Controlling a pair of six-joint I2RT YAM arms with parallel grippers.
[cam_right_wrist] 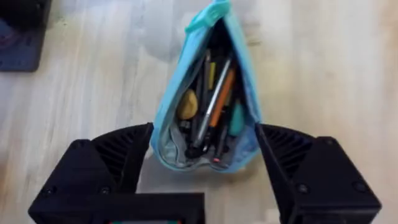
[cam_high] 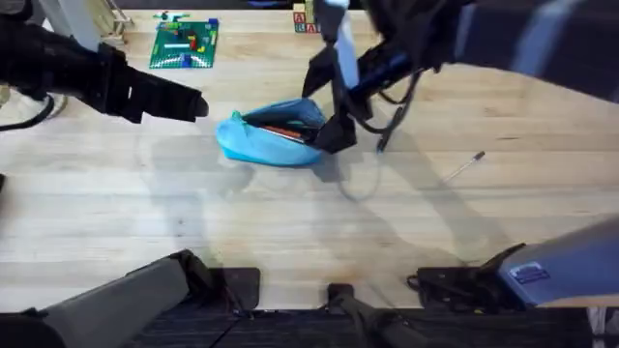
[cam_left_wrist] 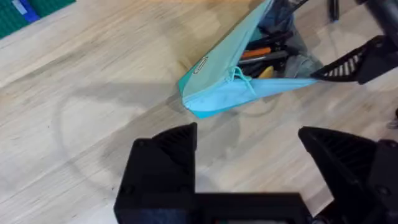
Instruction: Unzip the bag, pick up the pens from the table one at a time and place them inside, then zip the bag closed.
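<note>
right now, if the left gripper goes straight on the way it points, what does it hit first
Most likely the bag: from the left wrist view it lies directly ahead of the left gripper, closed end nearest, with bare table between. Height is hard to judge, so it might pass just over.

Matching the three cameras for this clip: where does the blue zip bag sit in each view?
Overhead: the bag lies open on the table, a little above centre, its right end at the right gripper.
Left wrist: upper right of centre, pull tab toward the camera, beyond the left gripper.
Right wrist: centre, mouth open, between that gripper's spread jaws.
Shared landmark: the orange pen inside the bag.
</note>
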